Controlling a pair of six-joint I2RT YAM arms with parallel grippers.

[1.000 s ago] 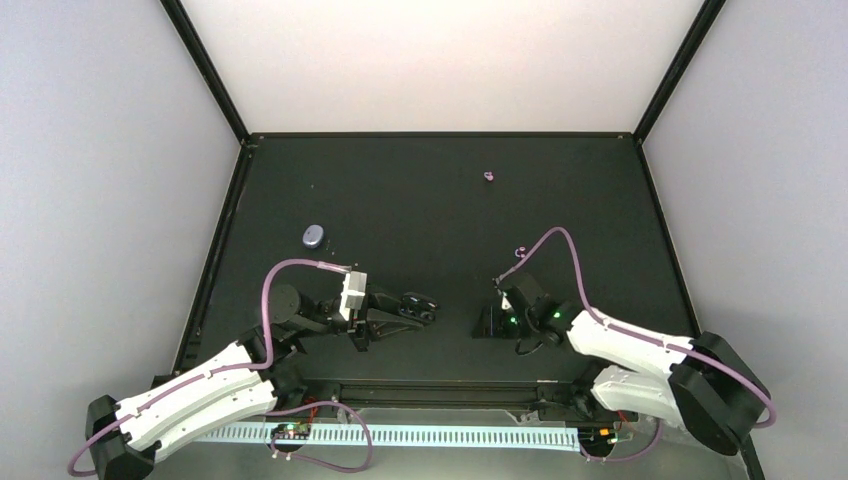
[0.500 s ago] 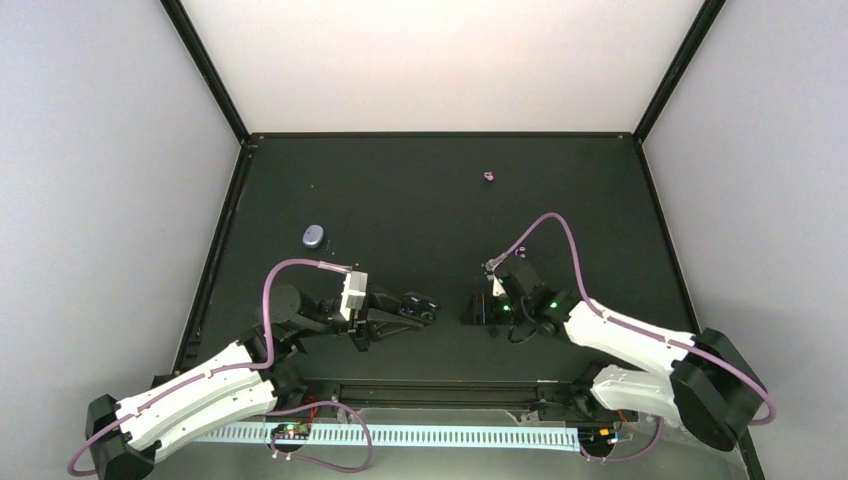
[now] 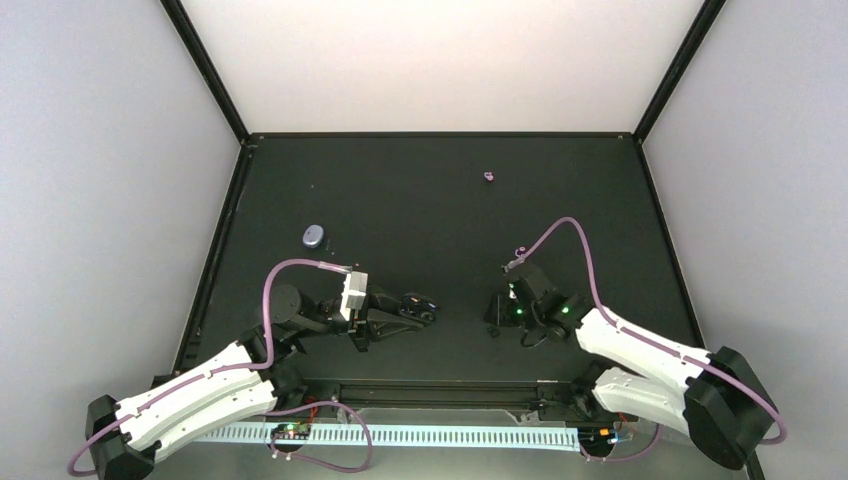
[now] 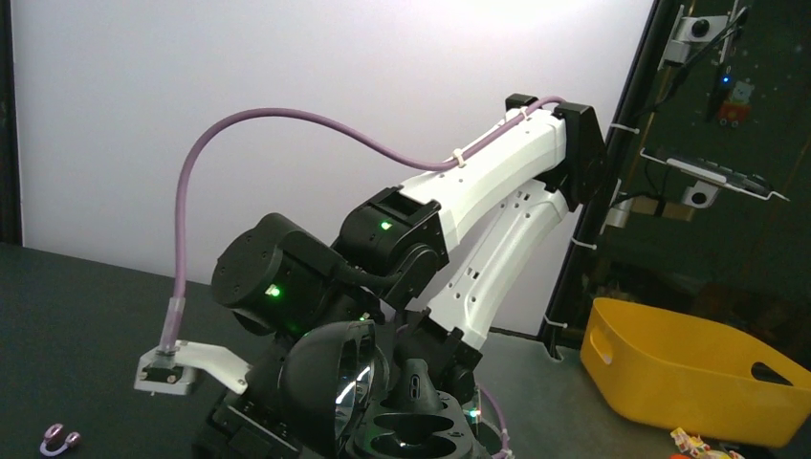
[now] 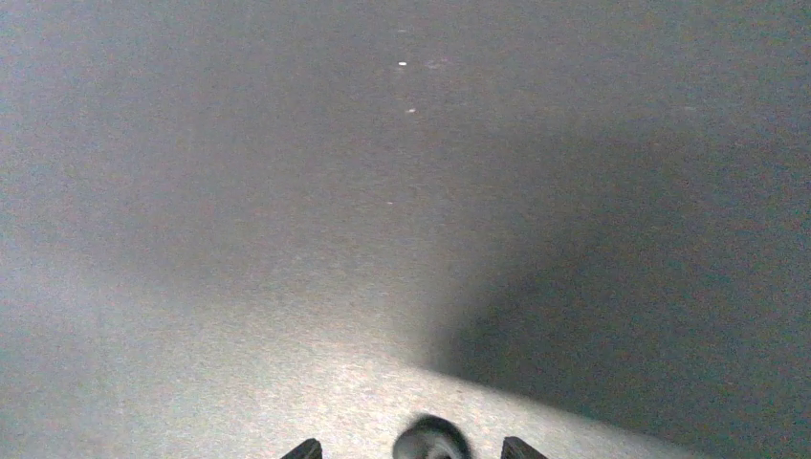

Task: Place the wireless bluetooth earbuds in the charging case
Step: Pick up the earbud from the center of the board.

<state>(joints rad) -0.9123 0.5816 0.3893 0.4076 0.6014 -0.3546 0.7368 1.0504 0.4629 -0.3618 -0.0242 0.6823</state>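
My left gripper [image 3: 424, 303] reaches right, low over the table, and is shut on the open charging case [image 4: 421, 428]. The case looks dark here, with its domed lid [image 4: 320, 382] raised and two oval sockets showing. One purple earbud [image 3: 488, 177] lies far back on the table, and a purple bit also shows in the left wrist view [image 4: 57, 439]. My right gripper [image 3: 496, 312] points down, close to the case's right. Its jaws [image 5: 411, 449] stand apart. A small dark round blurred thing [image 5: 432, 442] sits between the tips. I cannot tell what it is. The second earbud is not clearly seen.
A small grey-lavender oval object [image 3: 313, 236] lies at the left of the black table [image 3: 420, 200], with tiny dark bits [image 3: 331, 241] beside it. A yellow bin [image 4: 698, 368] stands off the table behind the right arm [image 3: 640, 350].
My right gripper swung left towards the left gripper, then back to the right. The left arm and the case have not moved.
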